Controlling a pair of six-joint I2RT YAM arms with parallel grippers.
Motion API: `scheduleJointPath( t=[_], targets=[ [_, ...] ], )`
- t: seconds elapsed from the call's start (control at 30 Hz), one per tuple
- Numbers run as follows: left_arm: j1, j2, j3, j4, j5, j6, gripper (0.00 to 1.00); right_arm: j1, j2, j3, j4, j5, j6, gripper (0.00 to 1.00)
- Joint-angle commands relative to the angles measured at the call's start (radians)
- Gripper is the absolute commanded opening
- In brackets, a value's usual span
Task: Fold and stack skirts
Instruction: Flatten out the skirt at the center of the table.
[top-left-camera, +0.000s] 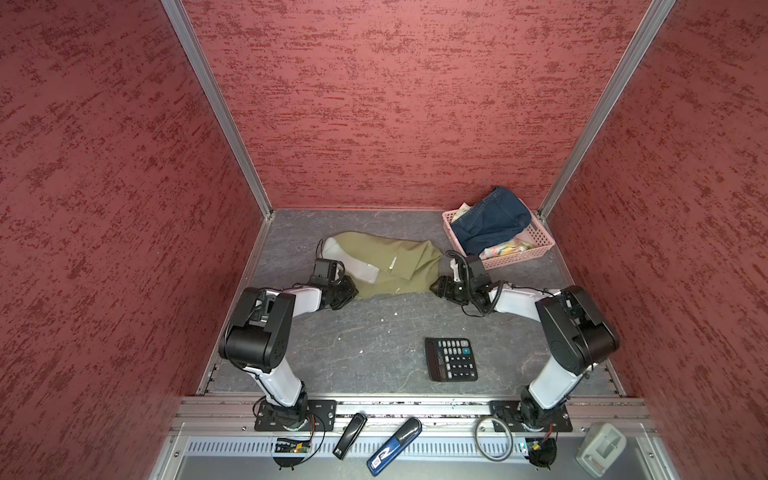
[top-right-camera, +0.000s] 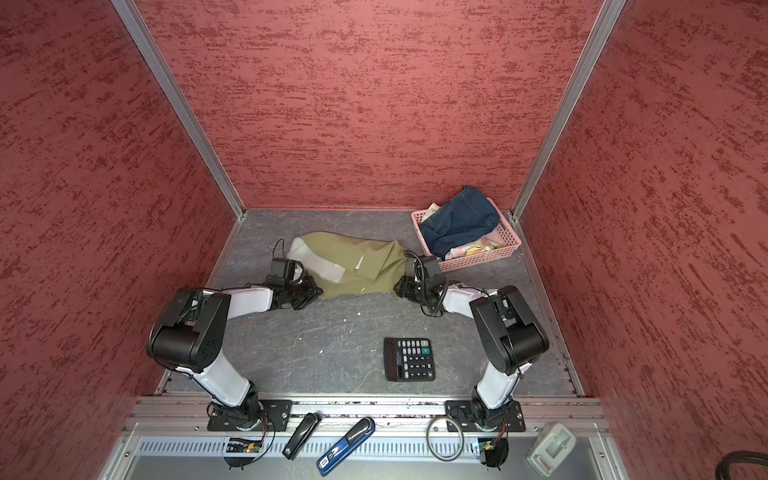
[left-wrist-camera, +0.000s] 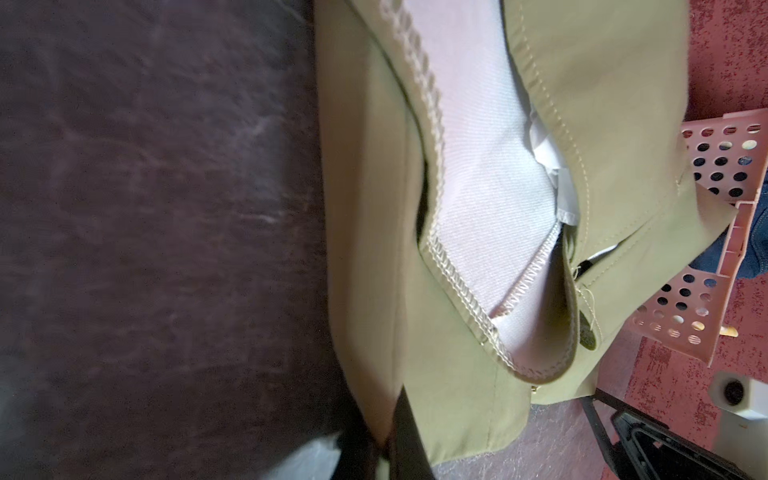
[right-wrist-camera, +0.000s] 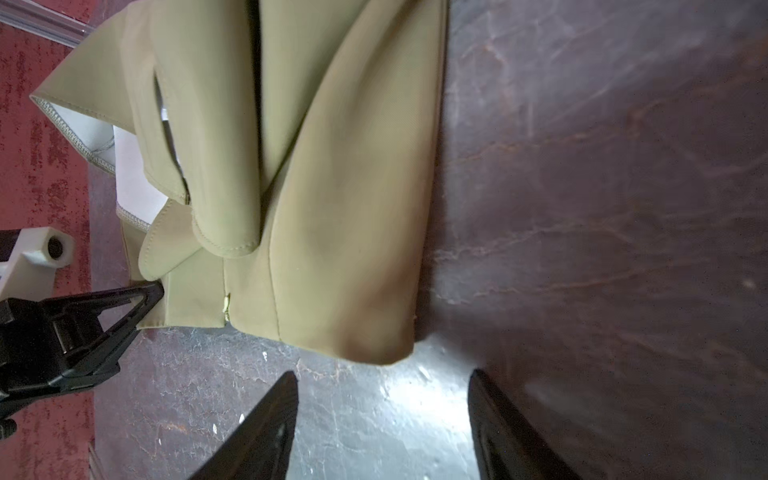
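I saw the left fingers (left-wrist-camera: 405, 440) pinching an edge of the plain olive-green cloth skirt (top-left-camera: 390, 266) on the grey worktop (top-left-camera: 374, 328); the right fingers (right-wrist-camera: 266, 432) stood spread just short of its corner. A black calculator (top-left-camera: 451, 359) lay well apart. The pink perforated plastic basket (top-left-camera: 523, 257) held the dark blue denim skirt (top-left-camera: 490, 224) over the pastel flowered skirt (top-left-camera: 505, 246).

The plain skirt (top-left-camera: 386, 266) lies on the table (top-left-camera: 332, 332) between the left gripper (top-left-camera: 353, 291) and the right gripper (top-left-camera: 434, 286). Behind, at the right, the basket (top-left-camera: 519, 259) holds the denim skirt (top-left-camera: 490, 220) on the flowered skirt (top-left-camera: 505, 248). The calculator (top-left-camera: 451, 359) lies in front.
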Motion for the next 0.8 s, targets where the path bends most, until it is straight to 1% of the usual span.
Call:
scheduleJointPath(
  t=[0.0, 0.13, 0.17, 0.23, 0.3, 0.33, 0.47, 0.63, 0.77],
  targets=[
    [0.000, -0.017, 0.001, -0.058, -0.019, 0.035, 0.00, 0.003, 0.030, -0.011, 0.117, -0.016, 0.089, 0.65],
    [0.003, -0.023, 0.007, -0.077, -0.025, 0.053, 0.00, 0.001, 0.078, -0.011, 0.172, -0.022, 0.123, 0.57],
    [0.002, -0.024, 0.006, -0.078, -0.026, 0.054, 0.00, 0.002, 0.090, -0.012, 0.187, -0.023, 0.130, 0.52],
    [0.003, -0.026, 0.006, -0.081, -0.029, 0.056, 0.00, 0.001, 0.111, -0.018, 0.224, -0.029, 0.138, 0.37],
    [0.003, -0.031, 0.008, -0.086, -0.029, 0.060, 0.00, 0.002, 0.115, -0.021, 0.257, -0.038, 0.138, 0.14],
    [0.003, -0.042, 0.012, -0.087, -0.030, 0.061, 0.00, 0.001, 0.104, -0.013, 0.252, -0.030, 0.126, 0.00],
    [0.001, -0.145, 0.076, -0.175, -0.056, 0.083, 0.00, 0.001, -0.005, 0.068, 0.112, 0.060, 0.036, 0.00],
    [-0.002, -0.343, 0.261, -0.407, -0.121, 0.152, 0.00, 0.001, -0.165, 0.212, -0.101, 0.111, -0.054, 0.00],
    [-0.003, -0.444, 0.408, -0.546, -0.142, 0.184, 0.00, 0.001, -0.269, 0.346, -0.226, 0.126, -0.105, 0.00]
  ],
)
